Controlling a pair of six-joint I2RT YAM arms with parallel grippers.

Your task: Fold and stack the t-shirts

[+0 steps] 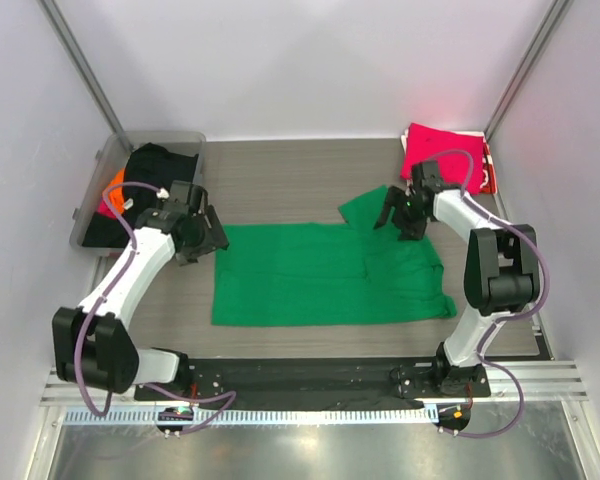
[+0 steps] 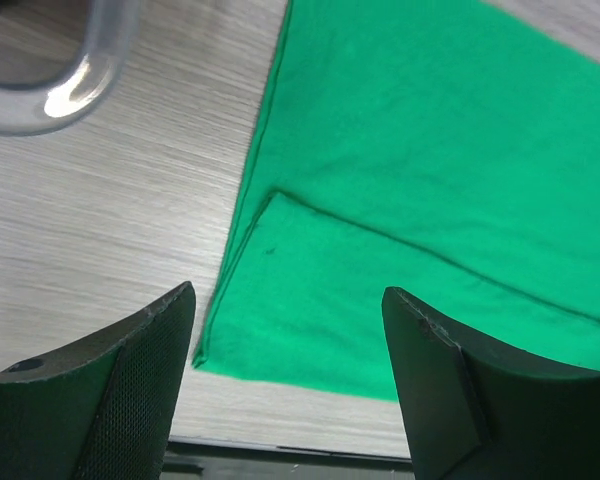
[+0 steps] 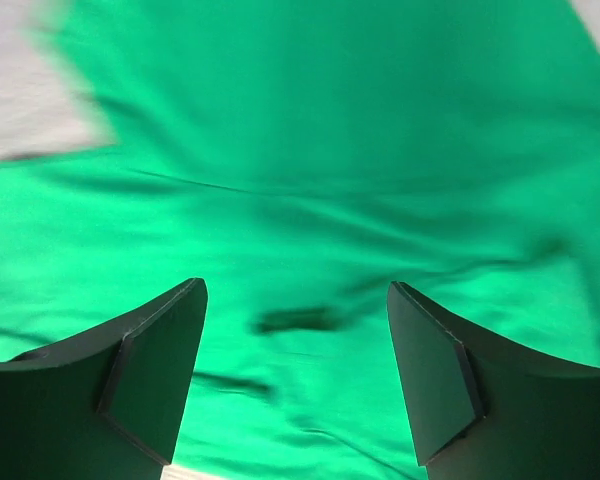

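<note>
A bright green t-shirt (image 1: 320, 275) lies spread across the middle of the table, its long sides folded in; one sleeve sticks out at its far right corner (image 1: 365, 208). My left gripper (image 1: 212, 235) hovers open over the shirt's far left corner, and the left wrist view shows the near left corner (image 2: 310, 300) between empty fingers. My right gripper (image 1: 400, 222) hovers open over the shirt's right part near the sleeve; wrinkled green cloth (image 3: 300, 250) fills its view. A magenta-pink t-shirt (image 1: 438, 158) lies folded at the far right. Black (image 1: 160, 165) and orange (image 1: 110, 205) t-shirts sit in the tub.
The clear plastic tub (image 1: 95, 195) stands at the far left, close behind my left arm; its rim (image 2: 65, 90) shows in the left wrist view. Grey walls close in both sides. A black rail (image 1: 310, 378) runs along the near edge by the arm bases.
</note>
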